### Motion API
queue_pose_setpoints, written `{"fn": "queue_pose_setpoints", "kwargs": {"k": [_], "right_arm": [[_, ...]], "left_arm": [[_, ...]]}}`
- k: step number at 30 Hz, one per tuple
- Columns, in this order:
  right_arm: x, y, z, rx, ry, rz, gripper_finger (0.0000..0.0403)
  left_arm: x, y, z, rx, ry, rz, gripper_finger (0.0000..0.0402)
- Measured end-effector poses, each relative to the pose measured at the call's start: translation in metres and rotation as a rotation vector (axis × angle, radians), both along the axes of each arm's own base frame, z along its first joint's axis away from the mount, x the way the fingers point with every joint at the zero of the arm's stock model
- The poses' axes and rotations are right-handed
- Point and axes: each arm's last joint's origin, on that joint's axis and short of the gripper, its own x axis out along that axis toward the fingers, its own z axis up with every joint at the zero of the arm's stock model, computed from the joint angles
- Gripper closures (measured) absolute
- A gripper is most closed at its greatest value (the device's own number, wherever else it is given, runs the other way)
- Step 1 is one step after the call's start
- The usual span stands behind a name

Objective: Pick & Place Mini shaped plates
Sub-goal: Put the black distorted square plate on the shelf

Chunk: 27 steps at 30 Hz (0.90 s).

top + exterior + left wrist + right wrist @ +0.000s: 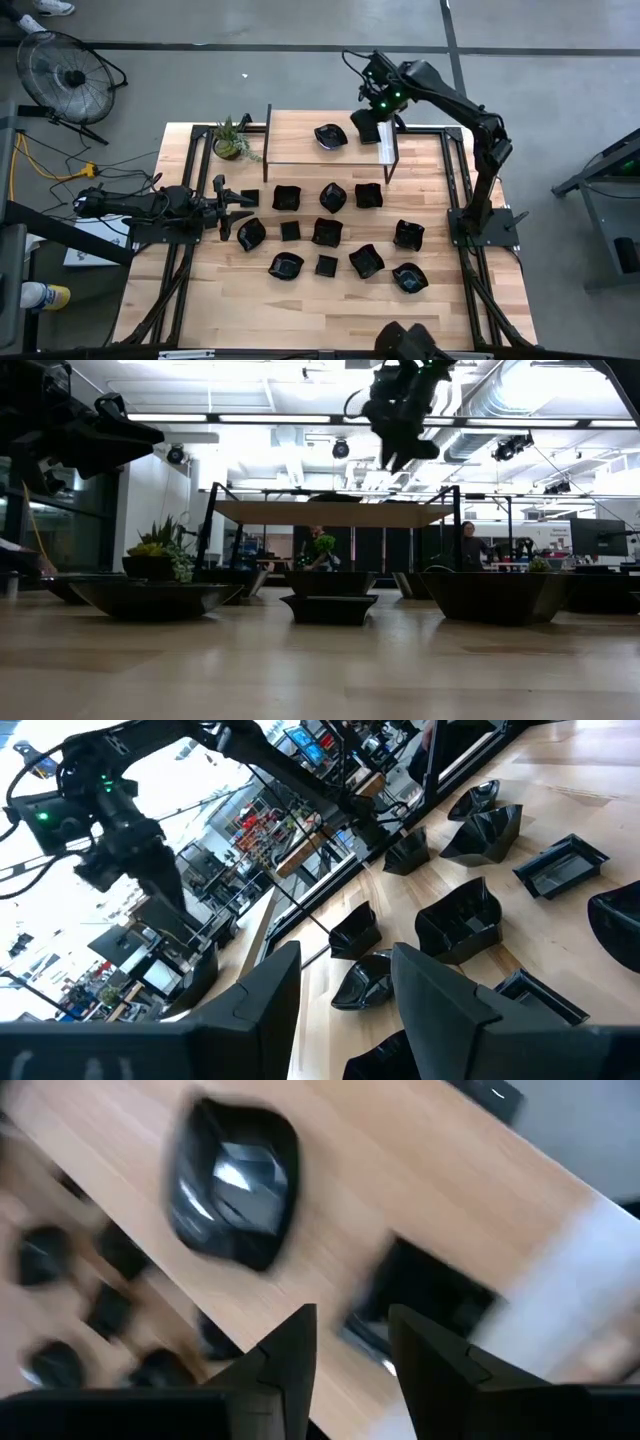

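Several mini shaped plates, glossy and black, lie in rows on the wooden table, among them a square one and a wavy one. A raised wooden shelf at the far side carries a rounded plate and a squarish plate. My right gripper hangs open above the shelf, over the squarish plate, pointing steeply down, with nothing between its fingers. My left gripper waits open and level at the table's left side.
A small green potted plant stands at the shelf's left end. Black frame posts hold the shelf up. A floor fan stands beyond the table's far left corner. Bare wood lies near the front edge.
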Motion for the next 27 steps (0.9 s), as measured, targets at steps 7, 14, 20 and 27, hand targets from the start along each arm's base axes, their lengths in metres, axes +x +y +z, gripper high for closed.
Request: {"fn": "queue_pose_setpoints", "kwargs": {"k": [7, 14, 20, 27], "right_arm": [[-0.020, 0.013, 0.001, -0.004, 0.239, 0.025, 0.0281], [-0.037, 0.037, 0.030, -0.105, 0.241, 0.029, 0.0281], [-0.053, 0.080, 0.037, -0.224, 0.237, 0.028, 0.0281], [-0.081, 0.133, 0.008, -0.266, 0.106, 0.011, 0.0281]], "left_arm": [[0.000, 0.000, 0.000, 0.000, 0.000, 0.000, 0.0247], [0.000, 0.000, 0.000, 0.000, 0.000, 0.000, 0.0247], [0.000, 0.000, 0.000, 0.000, 0.000, 0.000, 0.0247], [0.000, 0.000, 0.000, 0.000, 0.000, 0.000, 0.0247]]}}
